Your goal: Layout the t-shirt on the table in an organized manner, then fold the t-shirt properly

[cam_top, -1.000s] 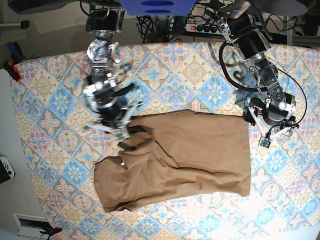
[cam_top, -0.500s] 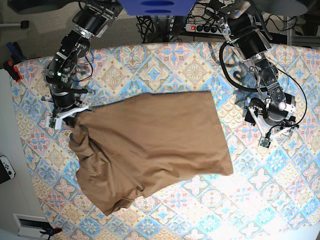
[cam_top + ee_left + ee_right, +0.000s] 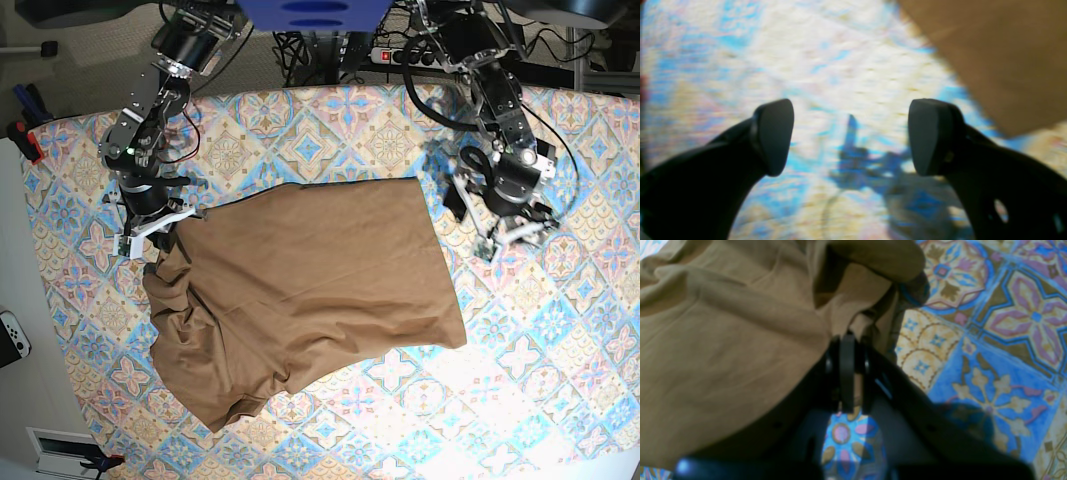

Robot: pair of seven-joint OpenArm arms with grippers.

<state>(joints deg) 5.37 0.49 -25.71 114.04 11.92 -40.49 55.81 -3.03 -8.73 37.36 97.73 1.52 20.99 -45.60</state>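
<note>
The worktop (image 3: 330, 130), covered in blue, pink and cream diamond-tile cloth, is carrying a plain tan-brown short-sleeved t-shirt (image 3: 300, 290) lying rumpled toward its left edge.

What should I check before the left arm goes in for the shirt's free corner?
1. Right gripper shut on the t-shirt: ok.
2. Left gripper open, nothing between its fingers: ok.
3. Left gripper apart from the shirt, over bare table: ok.
4. Shirt lying flat: not ok, bunched and creased near the right gripper.
5. Sleeves spread out: not ok.
6. Whole shirt on the table: not ok, part held up by the right gripper.
</note>
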